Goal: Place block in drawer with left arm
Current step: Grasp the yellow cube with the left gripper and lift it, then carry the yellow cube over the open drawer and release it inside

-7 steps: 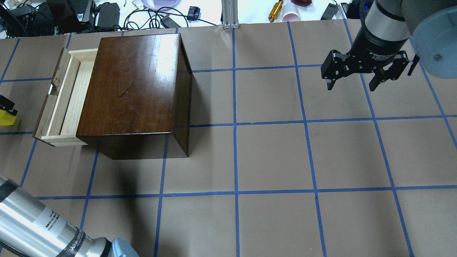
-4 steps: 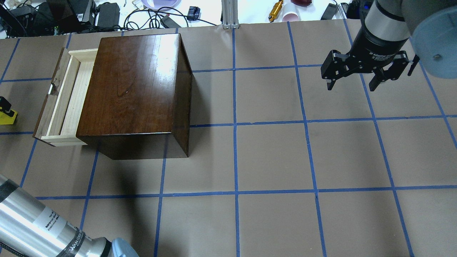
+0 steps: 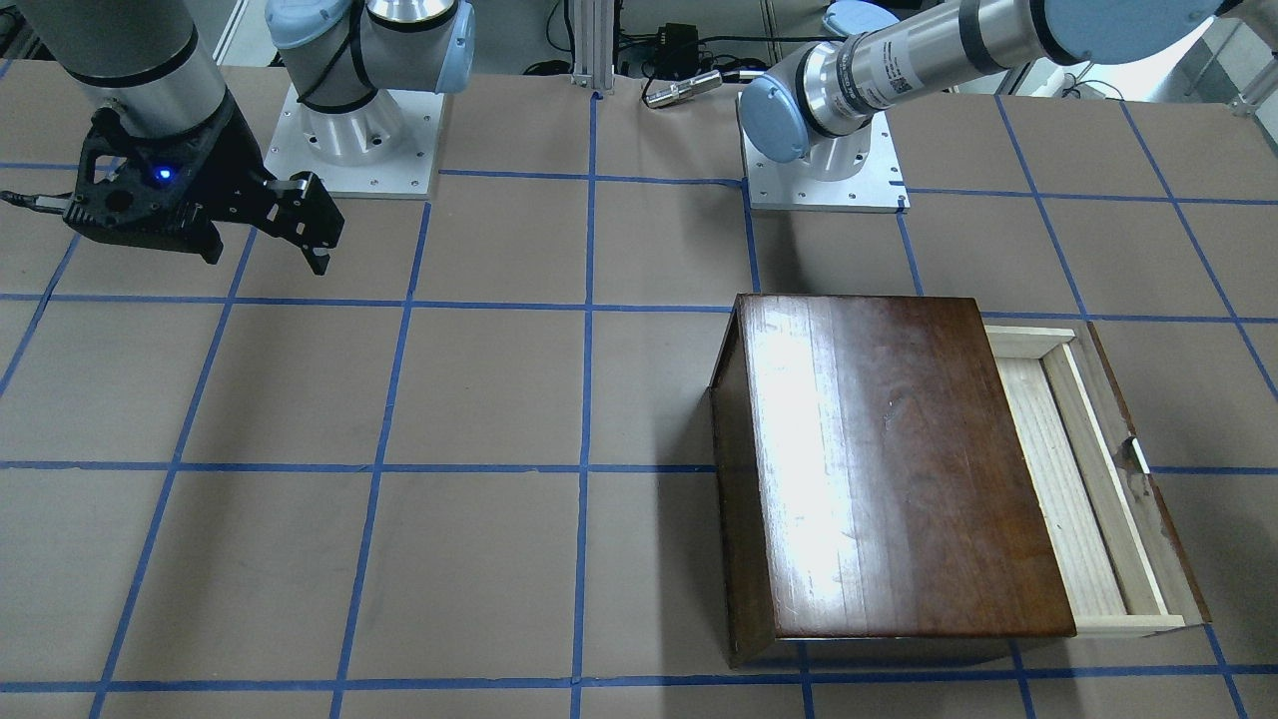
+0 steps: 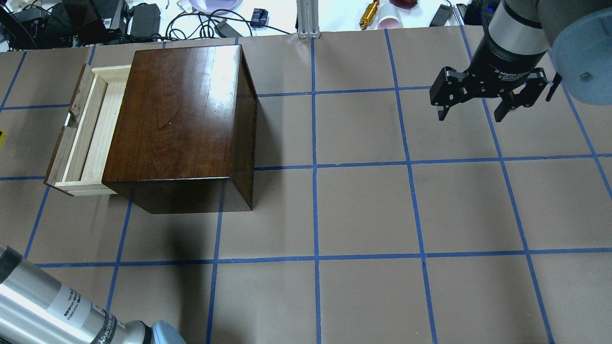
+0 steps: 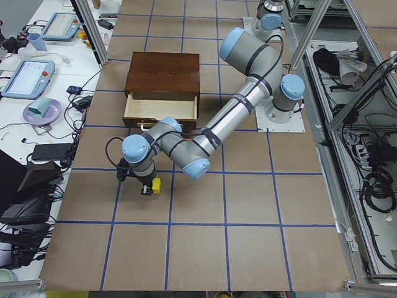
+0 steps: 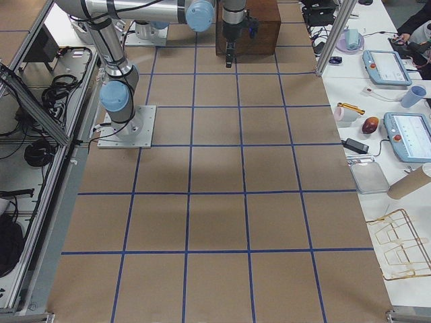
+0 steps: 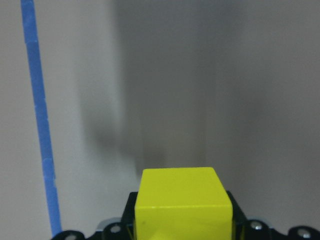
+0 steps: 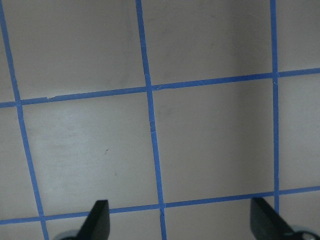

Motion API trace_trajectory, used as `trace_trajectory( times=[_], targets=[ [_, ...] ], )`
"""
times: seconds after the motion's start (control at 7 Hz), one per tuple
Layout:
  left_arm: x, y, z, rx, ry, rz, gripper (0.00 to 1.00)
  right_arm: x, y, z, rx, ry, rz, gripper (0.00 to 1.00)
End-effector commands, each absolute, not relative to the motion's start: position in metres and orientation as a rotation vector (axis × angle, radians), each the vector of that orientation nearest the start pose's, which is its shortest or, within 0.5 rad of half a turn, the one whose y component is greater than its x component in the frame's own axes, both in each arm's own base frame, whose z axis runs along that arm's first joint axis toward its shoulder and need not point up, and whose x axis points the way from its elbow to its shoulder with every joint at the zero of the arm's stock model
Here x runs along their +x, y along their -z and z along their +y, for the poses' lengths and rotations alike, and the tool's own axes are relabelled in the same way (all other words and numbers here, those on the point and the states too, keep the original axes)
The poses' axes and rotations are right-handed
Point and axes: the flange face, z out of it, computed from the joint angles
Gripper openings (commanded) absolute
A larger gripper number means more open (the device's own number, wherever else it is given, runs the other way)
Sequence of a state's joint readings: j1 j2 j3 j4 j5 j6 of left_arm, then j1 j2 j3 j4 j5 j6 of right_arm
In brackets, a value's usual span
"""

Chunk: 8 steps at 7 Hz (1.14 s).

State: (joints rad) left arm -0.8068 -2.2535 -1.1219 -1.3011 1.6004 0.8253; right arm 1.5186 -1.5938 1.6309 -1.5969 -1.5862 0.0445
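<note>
One small bright yellow cube [image 7: 181,197] fills the lower centre of the left wrist view, with the left arm's black gripper [image 5: 149,187] closed on it, black parts hugging both sides. In the side view it sits lower left, well apart from the shallow pale-wood drawer [image 4: 91,138] — open, nothing in it — of the glossy dark-wood box [image 4: 177,114]. Upper right overhead, the right gripper [image 4: 471,117] hangs wide open and empty. I judge this the carry: next, swing over the narrow channel, square up, lower, release.
</note>
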Motion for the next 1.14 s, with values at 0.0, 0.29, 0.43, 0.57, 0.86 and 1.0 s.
trace_trajectory(
  times=[0.0, 0.29, 0.43, 0.57, 0.86, 1.0],
  targets=[
    [0.346, -0.393, -0.647, 0.226, 0.073, 3.042, 0.0, 0.107, -0.472, -0.487, 0.152, -0.017, 3.153, 1.0],
    [0.284, -0.437, -0.65, 0.226, 0.093, 3.05, 0.0, 0.107, -0.472, -0.487, 0.152, -0.017, 3.152, 1.0],
    [0.243, -0.445, -0.655, 0.151, 0.067, 3.08, 0.0, 0.107, -0.472, -0.487, 0.152, -0.017, 3.152, 1.0],
    [0.21, -0.447, -0.659, 0.132, 0.068, 3.12, 0.0, 0.106, -0.472, -0.487, 0.155, -0.019, 3.151, 1.0],
    [0.175, -0.422, -0.663, -0.025, 0.047, 3.234, 0.0, 0.107, -0.472, -0.487, 0.152, -0.017, 3.152, 1.0],
    [0.157, -0.405, -0.658, -0.051, -0.011, 3.251, 0.0, 0.107, -0.472, -0.487, 0.152, -0.017, 3.152, 1.0]
  ],
)
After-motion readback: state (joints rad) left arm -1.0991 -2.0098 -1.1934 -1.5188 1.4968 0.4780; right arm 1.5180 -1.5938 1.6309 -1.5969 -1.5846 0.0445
